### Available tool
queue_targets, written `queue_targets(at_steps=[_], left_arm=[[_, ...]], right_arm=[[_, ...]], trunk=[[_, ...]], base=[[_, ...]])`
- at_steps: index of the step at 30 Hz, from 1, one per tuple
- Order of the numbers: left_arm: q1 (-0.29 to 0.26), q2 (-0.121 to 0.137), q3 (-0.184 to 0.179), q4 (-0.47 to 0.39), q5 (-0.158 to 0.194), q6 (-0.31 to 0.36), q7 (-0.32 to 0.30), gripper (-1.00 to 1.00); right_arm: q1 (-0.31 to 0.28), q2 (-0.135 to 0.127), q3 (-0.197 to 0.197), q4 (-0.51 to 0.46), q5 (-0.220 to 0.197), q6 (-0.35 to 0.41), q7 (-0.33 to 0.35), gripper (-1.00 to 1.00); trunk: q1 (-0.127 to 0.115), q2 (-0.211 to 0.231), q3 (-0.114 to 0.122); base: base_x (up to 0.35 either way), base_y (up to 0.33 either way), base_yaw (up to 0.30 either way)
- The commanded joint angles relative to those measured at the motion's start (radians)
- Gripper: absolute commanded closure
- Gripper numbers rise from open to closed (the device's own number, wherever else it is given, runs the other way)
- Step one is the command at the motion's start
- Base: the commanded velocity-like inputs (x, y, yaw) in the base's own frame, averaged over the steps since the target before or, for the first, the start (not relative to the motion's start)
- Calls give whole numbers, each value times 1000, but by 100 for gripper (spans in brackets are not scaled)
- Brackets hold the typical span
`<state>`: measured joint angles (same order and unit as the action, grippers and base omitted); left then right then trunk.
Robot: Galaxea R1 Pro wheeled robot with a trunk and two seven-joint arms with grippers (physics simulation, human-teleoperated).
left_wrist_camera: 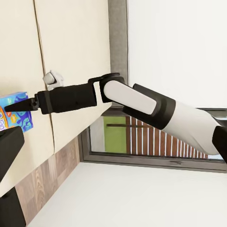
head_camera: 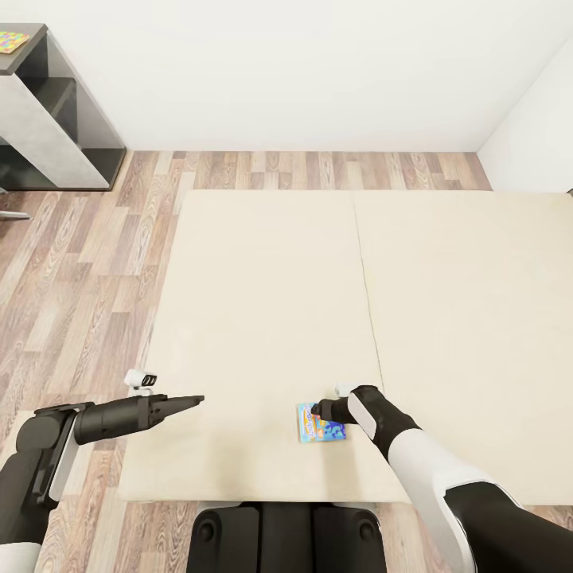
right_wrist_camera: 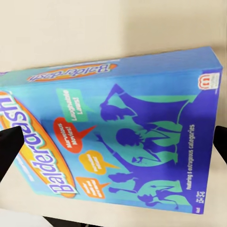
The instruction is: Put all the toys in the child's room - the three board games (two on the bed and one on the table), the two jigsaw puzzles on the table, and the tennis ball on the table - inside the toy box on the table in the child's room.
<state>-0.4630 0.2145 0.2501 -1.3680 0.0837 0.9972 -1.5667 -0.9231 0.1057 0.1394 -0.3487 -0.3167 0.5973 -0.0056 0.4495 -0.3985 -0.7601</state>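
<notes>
My right end effector (head_camera: 321,410) was down at the blue board game (head_camera: 321,422), which lay flat on the cream bed (head_camera: 270,318) near its front edge, close to my base. In the right wrist view the game's cover (right_wrist_camera: 118,137) read "Balderdash", with purple silhouettes on blue-green; my dark fingertips (right_wrist_camera: 9,146) sat spread at either side of the box, so that end effector was open and not clamped on it. From the left wrist view the right arm (left_wrist_camera: 142,101) reached across and its tip met the corner of the blue box (left_wrist_camera: 16,111), though I could not tell if it was actually touching. My left end effector (head_camera: 195,399) hovered over the bed's left part, well apart from the game, fingers spread wide open, holding nothing. The bed's mattress showed a seam down its middle, and wood-plank floor (head_camera: 79,270) ran along its left side and beyond it. At far left stood the dark grey lower section of the table (head_camera: 56,103), and a jigsaw puzzle (head_camera: 11,40) lay on its tabletop at the picture's corner. A window (left_wrist_camera: 156,142) showed in the left wrist view.
</notes>
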Motion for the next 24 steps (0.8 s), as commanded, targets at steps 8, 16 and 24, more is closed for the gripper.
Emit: queue_targets(at_steps=[8, 16, 24], left_arm=[[0, 0, 0, 0, -1, 11, -4, -100], [0, 0, 0, 0, -1, 11, -4, -100], [0, 0, 0, 0, -1, 11, -4, -100]], right_arm=[[0, 0, 6, -1, -4, 4, -1, -100], [0, 0, 6, -1, -3, 4, -1, -100], [0, 0, 6, -1, -2, 3, -1, -100]], trunk=[[1, -2, -1], [1, -2, -1], [1, -2, -1]], base=[[0, 0, 0], [0, 0, 0], [0, 0, 0]])
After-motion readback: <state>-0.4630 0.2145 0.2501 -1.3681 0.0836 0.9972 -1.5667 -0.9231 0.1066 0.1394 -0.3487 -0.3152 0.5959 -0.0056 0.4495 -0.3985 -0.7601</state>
